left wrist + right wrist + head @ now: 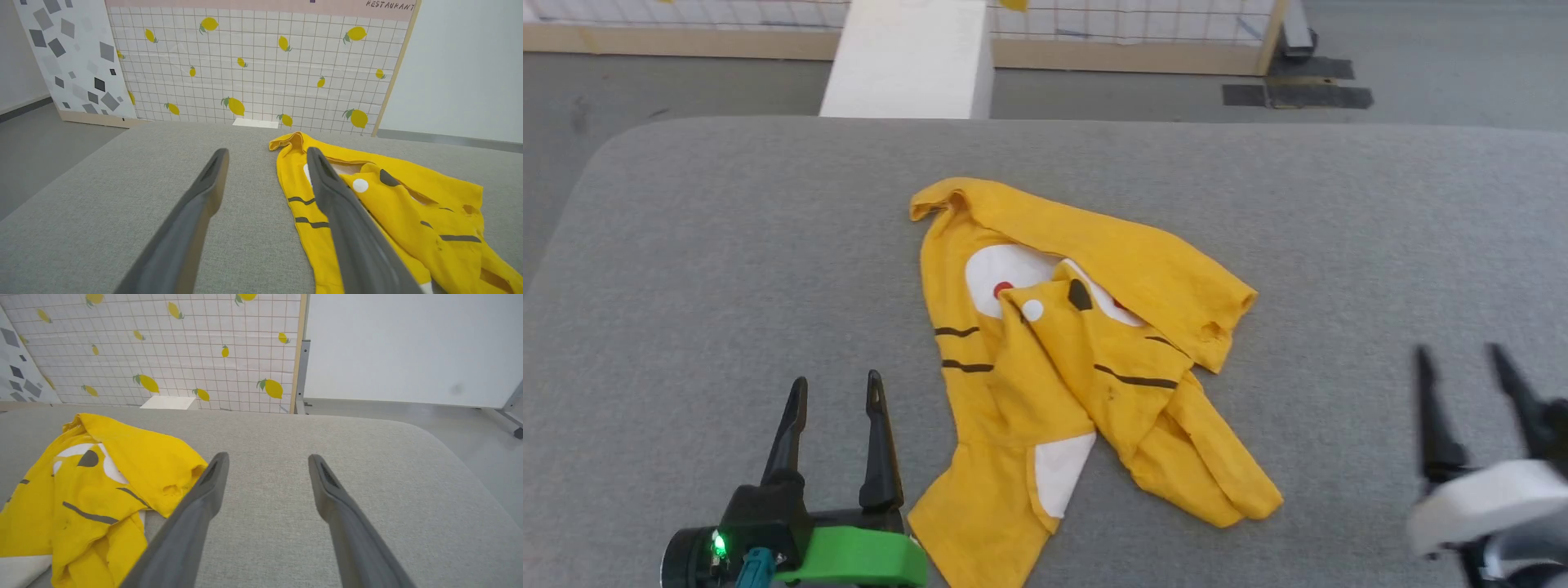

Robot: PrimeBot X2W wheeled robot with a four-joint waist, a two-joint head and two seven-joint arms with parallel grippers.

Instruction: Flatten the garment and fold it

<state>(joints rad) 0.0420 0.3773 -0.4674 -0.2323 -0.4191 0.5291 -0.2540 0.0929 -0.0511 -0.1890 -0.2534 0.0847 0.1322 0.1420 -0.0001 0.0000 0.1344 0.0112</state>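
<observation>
Left gripper [837, 380] [266, 152]: fingers spread wide, nothing between them. It sits over the near-left part of the grey cushion [727, 245]; it is well clear of the fabric top.
Right gripper [1458, 351] [268, 456]: fingers wide apart as well, holding nothing, over the cushion's near-right part. It is blurred in the head view.
Fingers: long, dark, tapering to narrow tips.
Garment [1045, 367] [392, 204] [122, 457]: bright yellow T-shirt, soft knit, lying crumpled about the cushion's middle, with layers folded over one another.
Markings: white oval [984, 273] with a red dot, part covered by a fold; black line marks [964, 365]; white patch [1062, 474] towards the near edge.
Hem hole [1213, 331]: small, on the right-hand flap.
Cushion: grey woven cloth, flat top, rounded corners.
Beyond the cushion's far edge: white block [907, 57]; tiled wall panel with lemon print [261, 61].
</observation>
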